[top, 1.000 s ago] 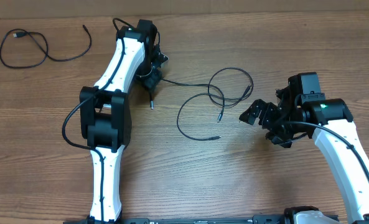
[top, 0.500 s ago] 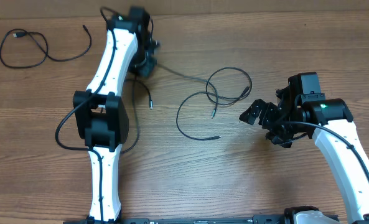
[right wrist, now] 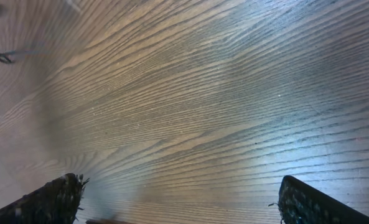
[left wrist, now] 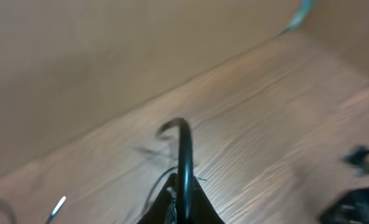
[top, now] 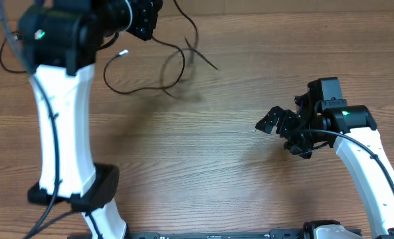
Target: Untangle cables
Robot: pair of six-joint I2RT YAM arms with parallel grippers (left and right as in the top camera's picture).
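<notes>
Cables [top: 167, 70] in loose loops, hanging from left end effector [top: 142, 20], clamped shut on them above bench [top: 216, 179]. Right end effector [top: 275, 127] wide open, empty, near bench.

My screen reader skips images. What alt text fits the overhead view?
The left gripper, high at upper left, is shut on black cables hanging in loops over the wooden table. The right gripper sits open and empty at right.
</notes>
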